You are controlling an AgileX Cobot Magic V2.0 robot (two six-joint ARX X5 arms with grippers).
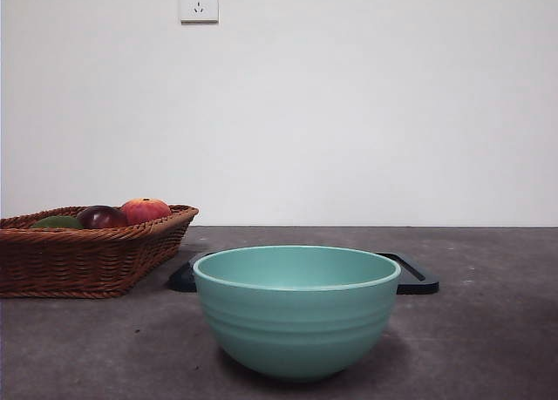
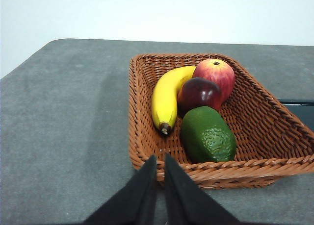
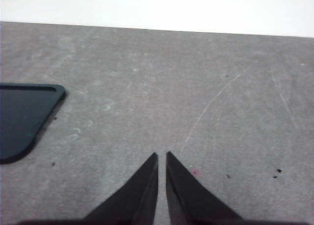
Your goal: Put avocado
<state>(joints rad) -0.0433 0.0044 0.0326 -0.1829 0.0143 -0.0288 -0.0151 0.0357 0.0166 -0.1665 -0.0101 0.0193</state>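
Note:
The avocado (image 2: 208, 135), dark green and oval, lies in a brown wicker basket (image 2: 142, 137); in the front view only its top (image 1: 57, 221) shows over the basket rim (image 1: 87, 261) at the left. My left gripper (image 2: 159, 159) is shut and empty, held above the basket's near rim, short of the avocado. My right gripper (image 3: 162, 156) is shut over bare grey table, holding nothing. Neither arm shows in the front view.
A yellow banana (image 2: 166, 97), a dark maroon fruit (image 2: 198, 93) and a red-orange fruit (image 2: 216, 74) share the basket. A teal bowl (image 1: 296, 308) stands front and centre, with a black tray (image 1: 417, 276) behind it; the tray's corner (image 3: 22, 119) is near my right gripper.

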